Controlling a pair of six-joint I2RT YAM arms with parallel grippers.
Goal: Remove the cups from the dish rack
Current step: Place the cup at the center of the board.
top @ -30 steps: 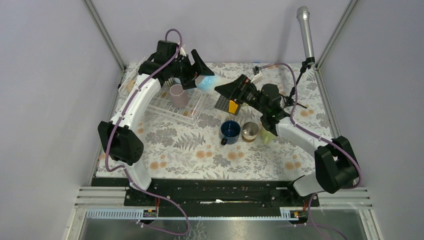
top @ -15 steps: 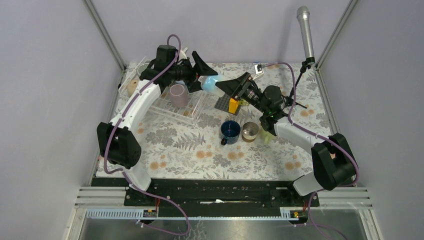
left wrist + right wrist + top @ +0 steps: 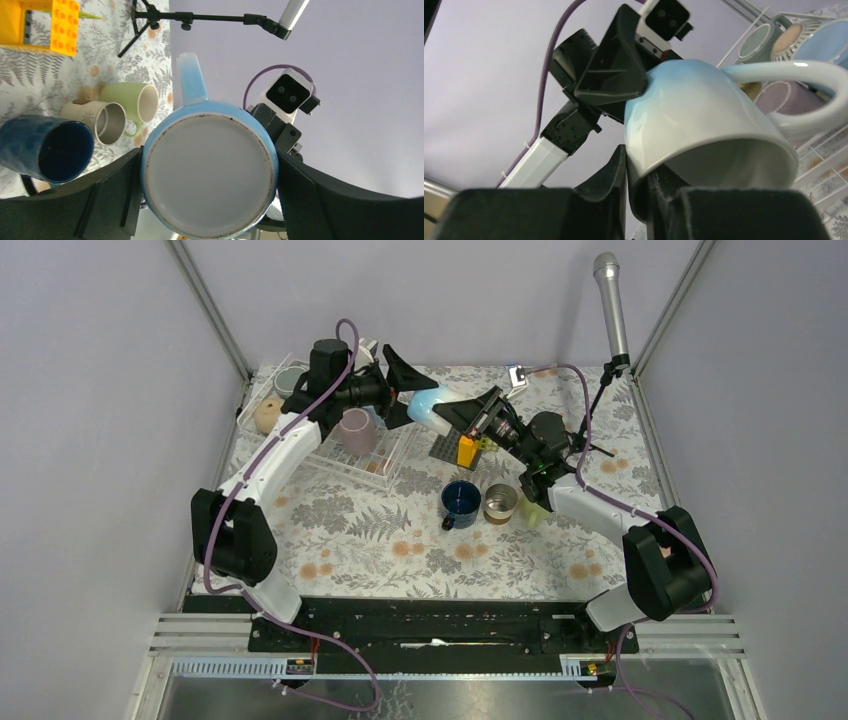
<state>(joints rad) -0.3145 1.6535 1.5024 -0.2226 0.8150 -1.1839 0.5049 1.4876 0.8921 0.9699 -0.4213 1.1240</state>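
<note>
**Handover: right end effector now pinching the mug rim**

- Change over the last second: the right end effector has closed its jaws on the rim wall of the light blue mug. The right wrist view shows 1 finger inside the mouth and 1 outside.
- The left end effector has not moved its jaws. They stay wide apart, clamped across the mug's body near the base.
- So 2 grips are on 1 mug. It hangs in the air on its side, handle toward the back, just past the far-right corner of the dish rack.
- Rack contents I can see: mauve mug and tan mug, plus more at the far-left end, count unclear.
- Already out on the worktop: navy mug, steel mug, pale green mug, grouped to the right of the rack.
- My read: the transfer is mid-step. The left needs to release before the right pulls away, or the 2 arms fight over the mug. A rim pinch is a thin hold, so slip is the risk.
</note>
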